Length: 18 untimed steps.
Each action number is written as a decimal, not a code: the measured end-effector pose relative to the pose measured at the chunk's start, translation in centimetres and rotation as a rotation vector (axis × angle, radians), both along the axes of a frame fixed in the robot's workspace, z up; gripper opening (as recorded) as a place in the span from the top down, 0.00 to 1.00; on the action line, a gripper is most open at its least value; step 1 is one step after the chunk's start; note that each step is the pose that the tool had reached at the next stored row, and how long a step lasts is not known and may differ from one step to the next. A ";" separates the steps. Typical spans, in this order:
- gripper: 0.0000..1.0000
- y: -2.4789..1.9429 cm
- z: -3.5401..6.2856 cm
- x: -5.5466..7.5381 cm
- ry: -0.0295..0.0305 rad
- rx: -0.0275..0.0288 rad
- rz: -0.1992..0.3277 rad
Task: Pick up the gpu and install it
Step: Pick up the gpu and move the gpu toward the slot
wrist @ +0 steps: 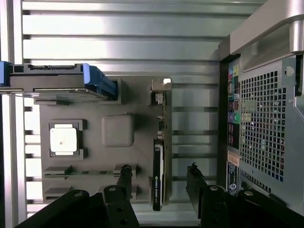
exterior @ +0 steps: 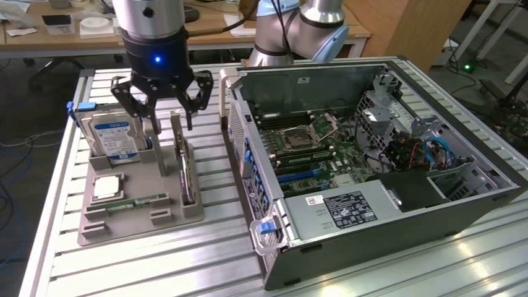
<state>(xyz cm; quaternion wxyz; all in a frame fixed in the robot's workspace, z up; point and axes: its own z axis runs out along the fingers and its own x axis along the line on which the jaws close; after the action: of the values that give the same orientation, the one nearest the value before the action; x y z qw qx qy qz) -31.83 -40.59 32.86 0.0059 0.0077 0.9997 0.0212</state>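
While arm (exterior: 148, 25) points down, spread end effector (exterior: 170, 121) hovers over upright gpu (exterior: 183, 167).

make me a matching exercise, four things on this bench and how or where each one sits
Things:
1. gpu
2. hard drive
3. processor chip
4. computer case

States:
a. lying flat in a pocket of the tray
b. side open, motherboard showing
c. standing on edge in a tray slot, directly below the open hand
d. upright in the tray, blue label facing out

Pairs: 1-c, 2-d, 3-a, 4-b
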 end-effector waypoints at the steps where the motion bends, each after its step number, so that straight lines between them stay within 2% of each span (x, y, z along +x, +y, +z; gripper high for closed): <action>1: 0.41 0.00 -0.18 0.0 0.0000 0.0000 0.000; 8: 0.41 0.00 -1.45 0.0 -0.0001 0.0001 0.000; 14: 0.41 0.00 -2.01 0.6 -0.0001 0.0001 0.000; 18: 0.41 -0.38 -2.37 0.7 0.0001 0.0000 -0.001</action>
<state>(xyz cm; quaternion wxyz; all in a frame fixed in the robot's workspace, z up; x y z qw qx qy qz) -31.18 -40.98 30.49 0.0059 0.0084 0.9997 0.0212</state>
